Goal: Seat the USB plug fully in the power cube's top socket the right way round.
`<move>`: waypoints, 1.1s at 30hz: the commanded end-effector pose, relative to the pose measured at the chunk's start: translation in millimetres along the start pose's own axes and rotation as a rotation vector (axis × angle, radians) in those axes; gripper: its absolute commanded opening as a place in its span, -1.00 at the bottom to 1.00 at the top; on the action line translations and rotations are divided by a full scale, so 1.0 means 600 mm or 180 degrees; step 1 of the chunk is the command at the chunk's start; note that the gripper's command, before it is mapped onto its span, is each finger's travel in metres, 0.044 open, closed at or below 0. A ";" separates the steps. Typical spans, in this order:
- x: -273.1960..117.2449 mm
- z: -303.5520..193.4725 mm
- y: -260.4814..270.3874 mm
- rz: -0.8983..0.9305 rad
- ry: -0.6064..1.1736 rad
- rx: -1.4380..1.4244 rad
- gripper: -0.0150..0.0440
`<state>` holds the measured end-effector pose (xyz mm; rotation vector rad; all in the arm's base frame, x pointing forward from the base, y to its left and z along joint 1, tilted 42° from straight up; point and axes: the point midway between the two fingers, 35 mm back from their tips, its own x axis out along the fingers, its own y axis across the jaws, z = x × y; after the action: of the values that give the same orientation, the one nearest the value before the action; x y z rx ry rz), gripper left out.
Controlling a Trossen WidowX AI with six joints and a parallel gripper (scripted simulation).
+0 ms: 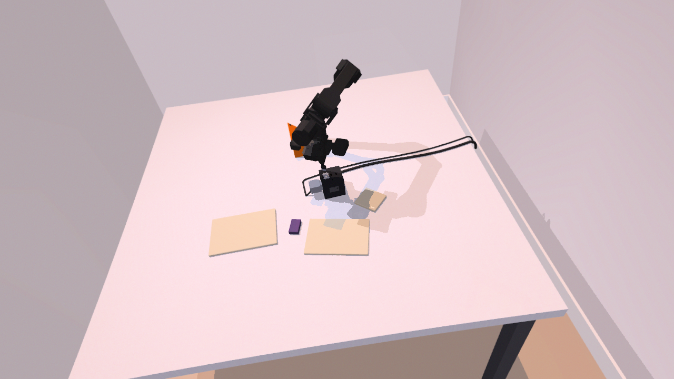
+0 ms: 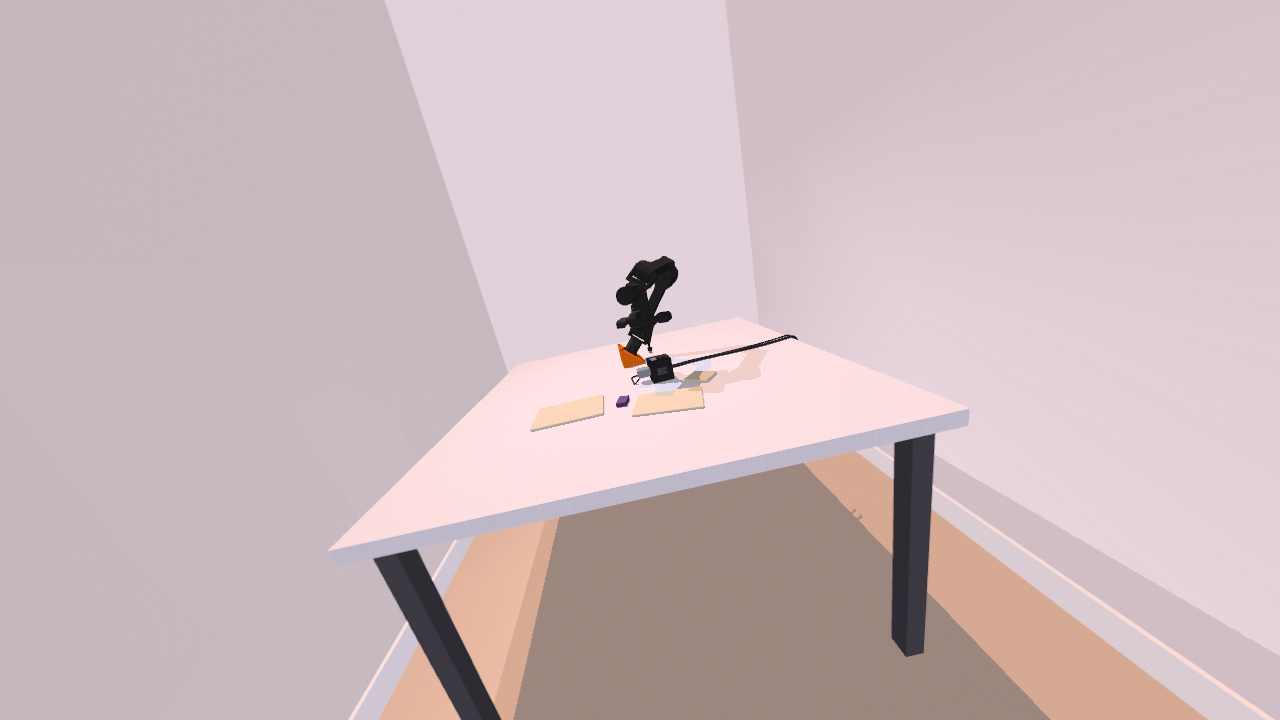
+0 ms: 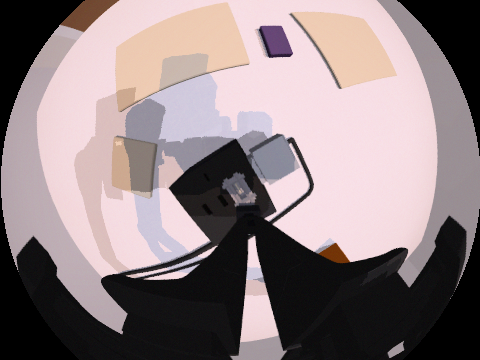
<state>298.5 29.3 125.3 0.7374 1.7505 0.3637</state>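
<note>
The black power cube (image 1: 333, 185) (image 2: 660, 368) (image 3: 200, 187) stands on the table, with the silvery socket (image 1: 325, 175) (image 3: 234, 183) on its top. My gripper (image 1: 323, 163) (image 3: 250, 224) is shut on the small black USB plug (image 1: 323, 167) (image 3: 248, 210). It holds the plug over the socket's near side in the wrist view. The fingers look turned at an angle to the cube's edges. The plug's metal end overlaps the socket in the wrist view, so I cannot tell its depth, its way round, or whether it touches.
A grey block (image 1: 315, 186) (image 3: 274, 157) sits against the cube's side, with a black cable (image 1: 400, 155) (image 3: 311, 180) looping round it. An orange wedge (image 1: 291, 136) (image 2: 629, 358) (image 3: 335, 254) stands beside the arm. Tan boards (image 1: 243, 233) (image 1: 337, 238) and a purple block (image 1: 294, 226) (image 3: 276, 41) lie farther out.
</note>
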 end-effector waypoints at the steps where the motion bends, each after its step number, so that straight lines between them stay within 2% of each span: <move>1: 0.000 0.000 0.000 -0.0001 -0.0002 -0.0316 -0.49; 33: 0.000 0.000 0.000 -0.0001 -0.0001 -0.2982 -0.49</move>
<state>298.5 29.4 125.3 0.1083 1.3921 1.0287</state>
